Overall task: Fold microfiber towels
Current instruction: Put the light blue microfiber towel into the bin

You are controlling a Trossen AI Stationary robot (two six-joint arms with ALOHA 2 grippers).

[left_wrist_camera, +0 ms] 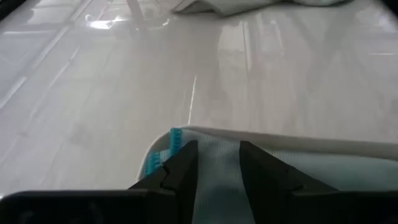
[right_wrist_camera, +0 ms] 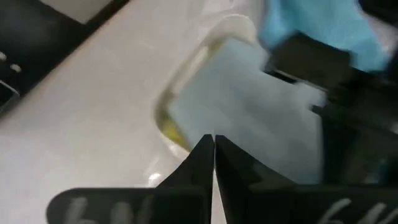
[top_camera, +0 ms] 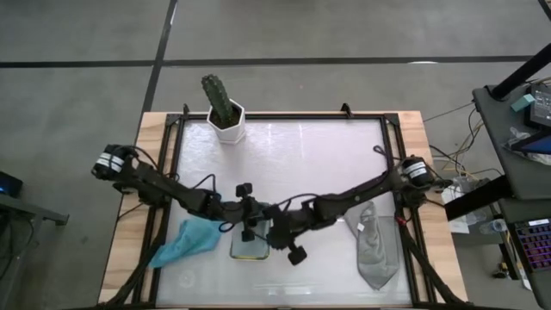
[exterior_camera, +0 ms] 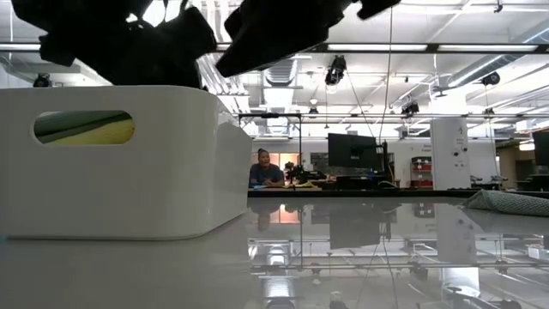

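A white tray (top_camera: 250, 256) stands near the table's near edge, with folded towels in it. A pale green towel (right_wrist_camera: 249, 118) lies on top, and a yellow one (right_wrist_camera: 169, 130) shows under it. My left gripper (left_wrist_camera: 217, 158) is over the tray's far side, its fingers a narrow gap apart with the pale green towel between them. My right gripper (right_wrist_camera: 213, 140) is shut and empty just above the tray's right side. A teal towel (top_camera: 185, 243) lies crumpled on the table left of the tray. A grey towel (top_camera: 374, 250) lies to its right. My left gripper has the pale green towel's far-side part (left_wrist_camera: 217, 180) between its two fingers, slanting down from the table's left side. The towel lies flat in the tray on the other towels. The fingers hide the contact itself, so layers and edge cannot be told.
A cactus in a white pot (top_camera: 225, 110) stands at the table's far edge, left of the middle. Bare table lies between the pot and the tray. A person sits far off in the room behind the table (exterior_camera: 264, 167).
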